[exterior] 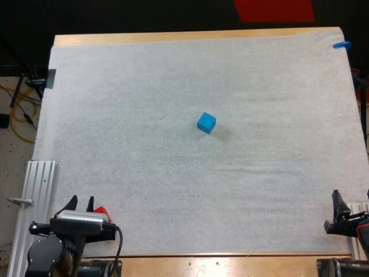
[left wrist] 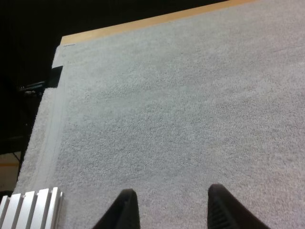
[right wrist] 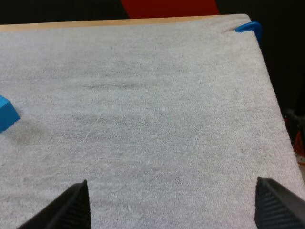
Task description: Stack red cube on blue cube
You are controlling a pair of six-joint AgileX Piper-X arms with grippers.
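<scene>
The blue cube (exterior: 206,122) sits a little right of the mat's middle, and its corner (right wrist: 5,113) is seen far ahead of my right gripper. A small piece of the red cube (exterior: 101,211) peeks out at the mat's near left, just right of my left gripper (exterior: 81,203) and partly hidden by that arm's wrist. My left gripper (left wrist: 169,210) is open over bare mat, nothing between its fingers. My right gripper (exterior: 340,203) rests at the near right edge; in its wrist view it (right wrist: 171,205) stands wide open on nothing.
An aluminium rail (exterior: 34,196) runs along the mat's near left side, its end (left wrist: 33,205) close to my left fingers. A black clamp (exterior: 40,78) sits at the mat's far left edge. The white mat (exterior: 173,184) lies under the two cubes.
</scene>
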